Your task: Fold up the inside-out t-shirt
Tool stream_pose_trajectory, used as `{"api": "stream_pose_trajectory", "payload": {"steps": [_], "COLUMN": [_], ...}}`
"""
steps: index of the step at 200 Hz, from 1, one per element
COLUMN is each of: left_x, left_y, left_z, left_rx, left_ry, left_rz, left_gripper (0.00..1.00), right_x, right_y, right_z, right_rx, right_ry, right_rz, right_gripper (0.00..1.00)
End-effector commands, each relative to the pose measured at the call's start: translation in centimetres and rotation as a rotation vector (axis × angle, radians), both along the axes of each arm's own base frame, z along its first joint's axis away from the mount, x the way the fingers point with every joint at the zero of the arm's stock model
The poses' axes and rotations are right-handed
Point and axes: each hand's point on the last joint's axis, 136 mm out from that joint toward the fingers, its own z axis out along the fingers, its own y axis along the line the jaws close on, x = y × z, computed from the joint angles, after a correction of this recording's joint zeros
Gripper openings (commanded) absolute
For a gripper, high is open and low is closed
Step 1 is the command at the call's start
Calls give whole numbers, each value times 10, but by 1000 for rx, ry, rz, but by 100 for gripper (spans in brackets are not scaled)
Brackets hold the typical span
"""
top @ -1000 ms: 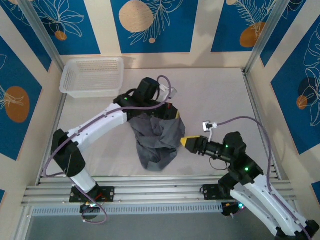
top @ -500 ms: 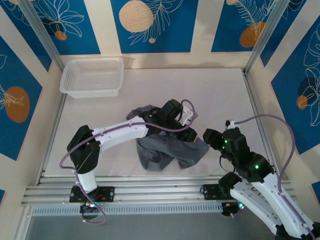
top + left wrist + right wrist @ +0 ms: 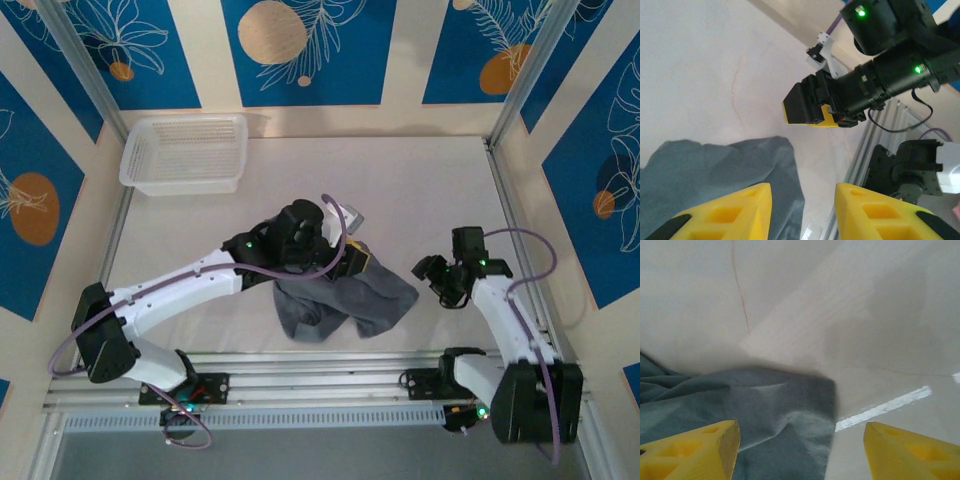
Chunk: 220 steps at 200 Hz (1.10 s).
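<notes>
- Slate-grey fabric: the inside-out t-shirt point(image 3: 345, 300) lies crumpled in a heap on the table point(image 3: 430, 180). It is well apart from the white basket point(image 3: 133, 160), which sits at the far left corner.
- Left gripper point(image 3: 360, 262) hangs over the t-shirt's far right edge, yellow fingers point(image 3: 735, 210) spread, nothing between them.
- Right gripper point(image 3: 432, 278) is just beside the t-shirt's right corner, jaws wide apart and empty.

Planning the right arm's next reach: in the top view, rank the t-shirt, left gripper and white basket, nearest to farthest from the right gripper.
From the right gripper:
1. t-shirt, corner just beside it.
2. left gripper, farther left, over the shirt.
3. white basket, far-left corner.
</notes>
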Motion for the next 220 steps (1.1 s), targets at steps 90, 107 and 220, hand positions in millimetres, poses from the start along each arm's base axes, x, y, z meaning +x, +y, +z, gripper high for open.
{"api": "stream_pose_trajectory", "payload": {"steps": [90,107,220], "left_x": [5,6,-64], "left_y": [19,25,116], "left_z": [-19,-19,-135], "left_rx": [54,55,290], "left_ry": [-36,-44,305], "left_rz": [41,60,211], "left_gripper": [38,38,46], "right_x": [1,-2,33], "right_y": [14,11,24], "right_z": [-54,-59,110], "right_rx": [-55,-97,49], "right_ry": [176,189,-407], "right_rz": [-16,-22,-115], "right_gripper": [64,63,0]}}
